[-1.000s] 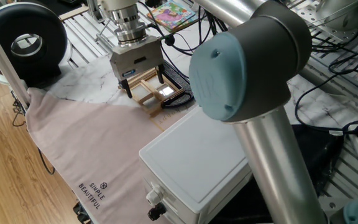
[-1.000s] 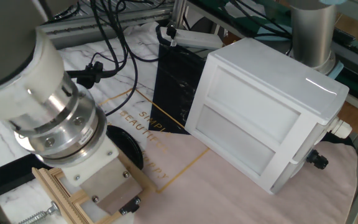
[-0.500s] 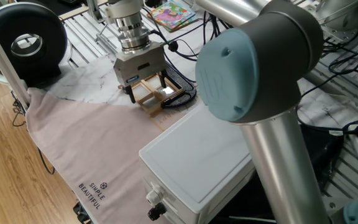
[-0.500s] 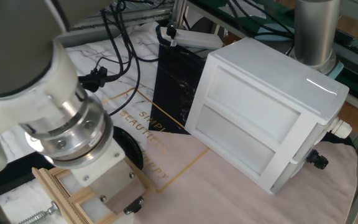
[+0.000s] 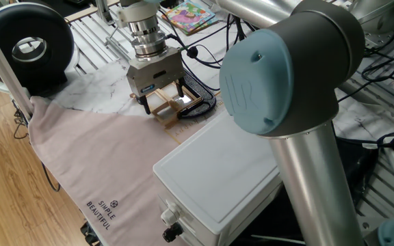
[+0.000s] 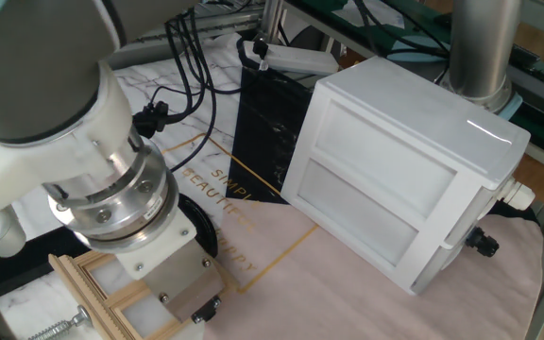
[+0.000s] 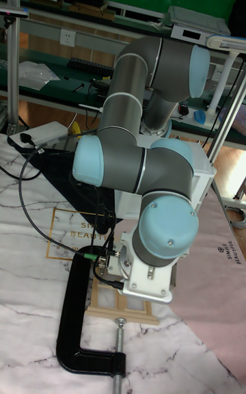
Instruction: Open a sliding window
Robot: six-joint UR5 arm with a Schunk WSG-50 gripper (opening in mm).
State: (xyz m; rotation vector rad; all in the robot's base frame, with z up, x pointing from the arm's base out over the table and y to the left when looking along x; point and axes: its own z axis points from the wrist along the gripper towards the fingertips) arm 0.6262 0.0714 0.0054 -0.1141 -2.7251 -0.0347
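The sliding window (image 5: 171,104) is a small light-wood frame lying flat on the table, with a black curved clamp rim (image 5: 204,102) along its right side. My gripper (image 5: 162,96) points down at a slant over it. Its two dark fingers (image 5: 146,104) stand wide apart on either side of the wood frame, open. In the other fixed view the gripper body (image 6: 179,288) covers most of the window (image 6: 88,283), and only the frame's left part shows. In the tall fixed view the window (image 7: 121,309) lies under the gripper (image 7: 140,286), whose fingertips are hidden.
A large white plastic box (image 5: 217,174) stands close on the right of the window. A pink cloth covers the table's front. A black C-clamp (image 7: 76,329) holds the window. A black round device (image 5: 26,44), a picture book (image 5: 190,15) and cables lie at the back.
My gripper has come down a little toward the window, staying low over it. The spacing of the fingers looks unchanged.
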